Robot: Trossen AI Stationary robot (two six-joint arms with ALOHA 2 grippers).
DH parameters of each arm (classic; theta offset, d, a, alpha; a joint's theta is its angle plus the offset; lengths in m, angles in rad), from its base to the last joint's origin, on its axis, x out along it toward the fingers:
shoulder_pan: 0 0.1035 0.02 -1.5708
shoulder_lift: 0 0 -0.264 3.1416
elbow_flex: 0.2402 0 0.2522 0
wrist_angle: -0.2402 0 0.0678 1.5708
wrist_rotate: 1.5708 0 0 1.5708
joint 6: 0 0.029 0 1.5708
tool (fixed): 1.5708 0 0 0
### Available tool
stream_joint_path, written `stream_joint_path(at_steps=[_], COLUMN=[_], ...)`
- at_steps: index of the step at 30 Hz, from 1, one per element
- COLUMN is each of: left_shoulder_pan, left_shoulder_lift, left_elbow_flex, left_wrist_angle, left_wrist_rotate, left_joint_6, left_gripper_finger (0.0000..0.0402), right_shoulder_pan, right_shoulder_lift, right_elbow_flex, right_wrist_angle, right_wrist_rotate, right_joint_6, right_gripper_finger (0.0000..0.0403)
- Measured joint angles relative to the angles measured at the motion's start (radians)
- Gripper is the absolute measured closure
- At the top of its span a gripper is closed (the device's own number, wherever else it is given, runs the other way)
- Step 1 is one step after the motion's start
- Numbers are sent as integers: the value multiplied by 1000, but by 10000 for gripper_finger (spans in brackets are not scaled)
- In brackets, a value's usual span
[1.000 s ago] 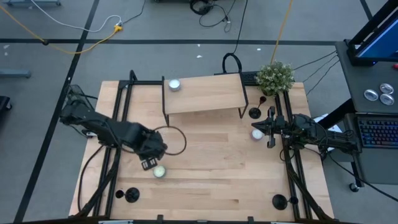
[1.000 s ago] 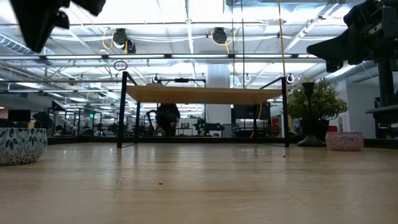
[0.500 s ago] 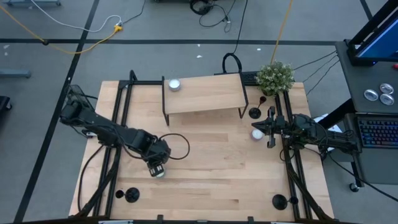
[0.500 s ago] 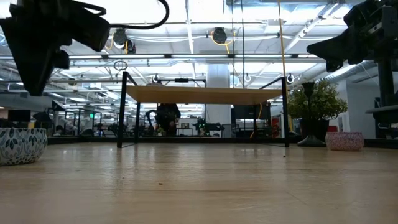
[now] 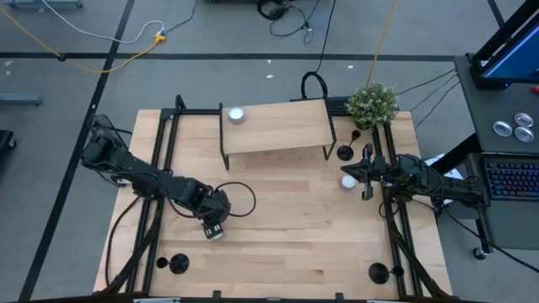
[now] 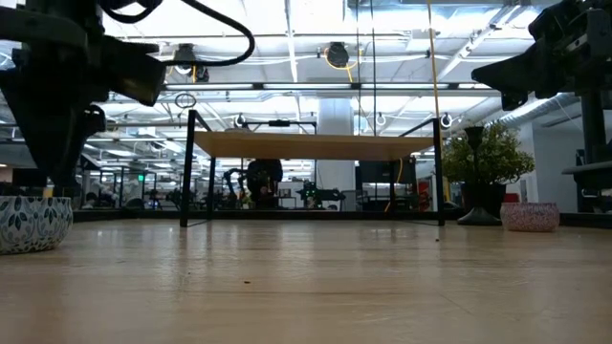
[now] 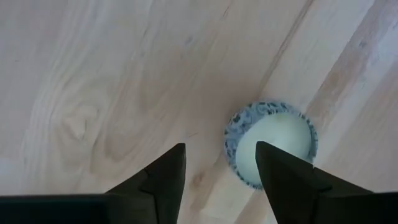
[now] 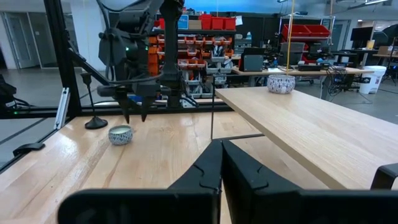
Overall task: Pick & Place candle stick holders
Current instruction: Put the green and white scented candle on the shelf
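Observation:
Matte-black candle stick holders stand on their disc bases: one at the near left [image 5: 178, 263], one at the near right [image 5: 378, 272], one by the shelf's right leg [image 5: 344, 152]. My left gripper [image 5: 214, 229] is open and points down over a small blue-patterned bowl with a pale candle [image 7: 270, 144]. The bowl sits off to one side, partly behind one finger [image 7: 283, 177]. In the low view the gripper [image 6: 43, 182] stands just above the bowl [image 6: 33, 222]. My right gripper [image 8: 221, 155] is shut and empty at the table's right side [image 5: 358, 172].
A low wooden shelf [image 5: 276, 126] stands at the far middle with a tealight bowl [image 5: 236, 114] on it. Another tealight bowl [image 5: 348, 180] lies by my right gripper. A potted plant [image 5: 372, 103] stands at the far right corner. Bare wood lies in the middle.
My left gripper has gone down and a little toward the table's near right, from beside the patterned bowl to right over it. It now covers most of the bowl in the high view. The bowl has stayed in place.

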Motion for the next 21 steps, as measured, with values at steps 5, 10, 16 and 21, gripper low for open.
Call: stream_joint_path(at_steps=[5,10,16,21], left_shoulder_pan=[-11,-27,-33,-32], left_shoulder_lift=[0,0,0,0], left_elbow_flex=[-32,-51,-72,-103], left_wrist_angle=[34,48,56,113], left_wrist_rotate=[2,5,3,6], left_joint_6=[6,9,1,1], left_gripper_finger=[210,212,213,221], right_shoulder_pan=[0,0,0,0], right_shoulder_lift=[0,0,0,0], right_elbow_flex=[0,0,0,0], right_wrist_angle=[0,0,0,0], right_wrist_rotate=[0,0,0,0], right_joint_6=[0,0,0,0], right_gripper_finger=[403,403,403,403])
